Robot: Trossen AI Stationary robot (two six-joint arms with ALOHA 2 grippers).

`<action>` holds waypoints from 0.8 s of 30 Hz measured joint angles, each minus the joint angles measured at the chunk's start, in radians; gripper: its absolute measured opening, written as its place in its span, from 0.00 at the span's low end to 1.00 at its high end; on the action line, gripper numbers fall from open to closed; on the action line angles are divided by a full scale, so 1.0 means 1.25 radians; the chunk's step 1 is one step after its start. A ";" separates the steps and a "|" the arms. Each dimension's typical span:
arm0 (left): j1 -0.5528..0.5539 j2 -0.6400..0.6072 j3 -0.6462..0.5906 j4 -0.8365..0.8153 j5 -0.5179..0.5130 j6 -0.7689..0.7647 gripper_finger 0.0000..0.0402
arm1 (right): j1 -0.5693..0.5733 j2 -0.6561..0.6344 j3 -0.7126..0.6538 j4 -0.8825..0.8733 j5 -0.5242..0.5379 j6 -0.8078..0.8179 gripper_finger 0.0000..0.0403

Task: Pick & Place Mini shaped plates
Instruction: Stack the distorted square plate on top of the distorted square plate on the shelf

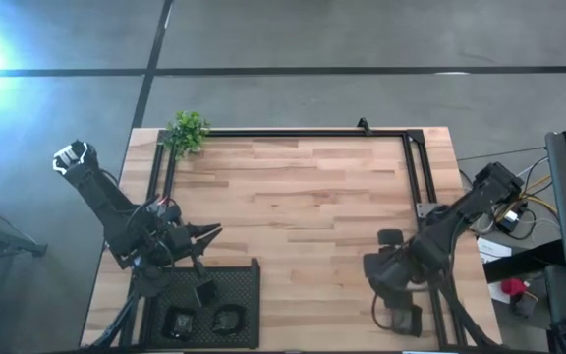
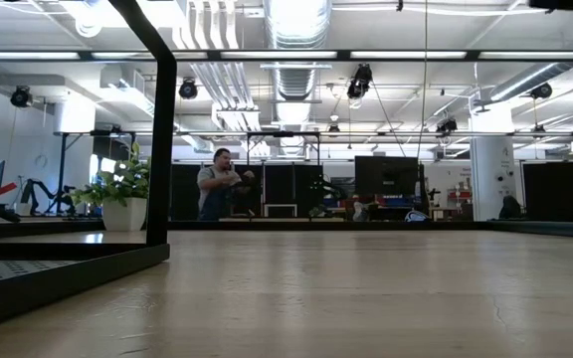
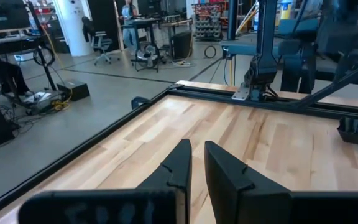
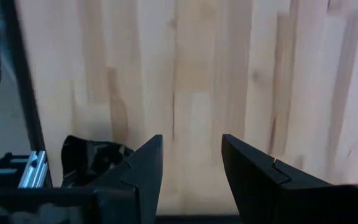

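A small glossy dark mini plate point(image 4: 92, 158) lies flat on the wood beside my right gripper point(image 4: 191, 140), just outside one finger. That gripper point(image 1: 379, 273) points down over the table's near right part, open, with bare wood between its fingers. A dark plate point(image 1: 389, 237) shows on its near side in the high view. More dark plates point(image 1: 226, 318) point(image 1: 180, 321) lie in the black mesh tray point(image 1: 254, 285) at the near left. My left gripper point(image 1: 212, 232) hovers level above the tray's far edge, its fingers point(image 3: 179, 168) a narrow gap apart with nothing between them.
A black frame rail point(image 1: 303, 132) runs along the table's far and side edges, with a silver bracket point(image 1: 425, 208) on the right. A small green plant point(image 1: 187, 131) stands at the far left corner. Bare wood fills the table's middle point(image 1: 303, 206). A person point(image 2: 219, 184) stands far behind.
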 joint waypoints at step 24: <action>0.000 0.000 0.004 0.006 -0.010 0.006 0.10 | 0.273 0.000 -0.348 0.360 -0.111 0.527 0.35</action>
